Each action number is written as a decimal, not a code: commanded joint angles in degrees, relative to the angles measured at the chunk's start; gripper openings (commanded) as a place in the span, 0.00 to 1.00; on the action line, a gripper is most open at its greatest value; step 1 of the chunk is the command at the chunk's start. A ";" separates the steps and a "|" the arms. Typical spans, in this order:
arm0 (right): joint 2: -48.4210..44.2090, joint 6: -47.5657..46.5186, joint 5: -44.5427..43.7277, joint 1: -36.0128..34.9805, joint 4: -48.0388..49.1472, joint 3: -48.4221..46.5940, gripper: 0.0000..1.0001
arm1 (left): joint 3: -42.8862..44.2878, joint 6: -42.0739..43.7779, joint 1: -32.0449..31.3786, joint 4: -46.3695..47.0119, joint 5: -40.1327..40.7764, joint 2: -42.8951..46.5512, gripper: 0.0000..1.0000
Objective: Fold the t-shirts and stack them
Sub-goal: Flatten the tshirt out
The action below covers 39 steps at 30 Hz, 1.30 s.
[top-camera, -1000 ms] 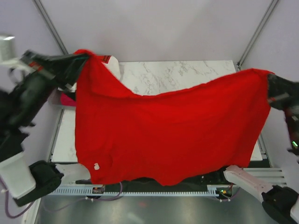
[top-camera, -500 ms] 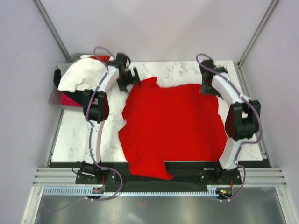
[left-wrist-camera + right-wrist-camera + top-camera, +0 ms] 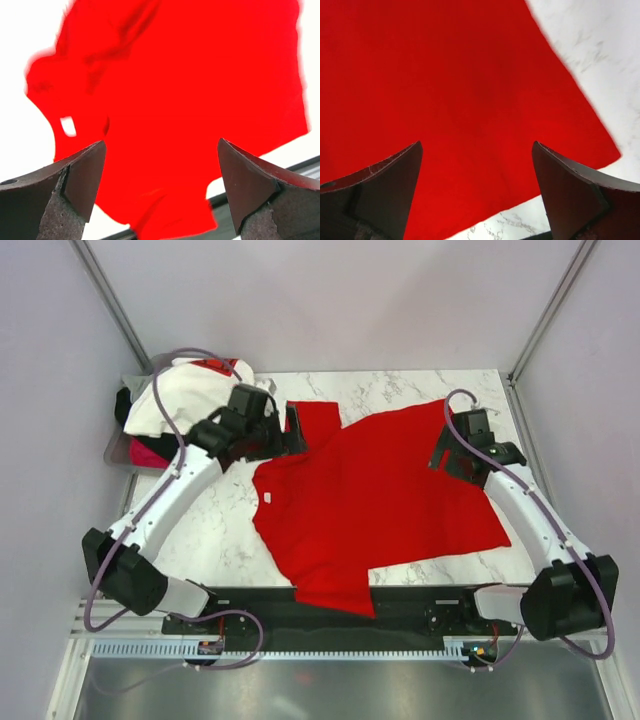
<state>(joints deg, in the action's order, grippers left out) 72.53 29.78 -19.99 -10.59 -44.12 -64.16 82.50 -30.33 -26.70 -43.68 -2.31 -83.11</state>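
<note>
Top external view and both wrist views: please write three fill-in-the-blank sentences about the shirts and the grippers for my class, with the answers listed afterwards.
1. The t-shirt spread on the marble table is plain ____.
2. The left gripper and right gripper hover above it with jaws ____.
3. The white t-shirt lies on a pile on the ____ arm's side.
Answers: red; open; left.

The red t-shirt (image 3: pixel 380 500) lies spread open and mostly flat across the middle of the marble table (image 3: pixel 400 388). It sits askew, with one corner draped over the table's near edge and a small white tag showing on its left side. At the table's far left corner the others lie heaped: the white t-shirt (image 3: pixel 180 398) crumpled on top, the black t-shirt (image 3: pixel 124 406) and the magenta t-shirt (image 3: pixel 145 453) peeking out beneath.
</note>
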 commanded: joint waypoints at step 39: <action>11.76 -5.35 24.56 0.13 12.39 0.52 0.98 | 56.52 0.27 10.96 5.80 -5.95 -69.80 0.95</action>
<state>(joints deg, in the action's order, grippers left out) 87.66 24.64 2.63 -10.61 -31.48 -63.79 133.93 -29.10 -18.55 -36.14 -5.34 -147.61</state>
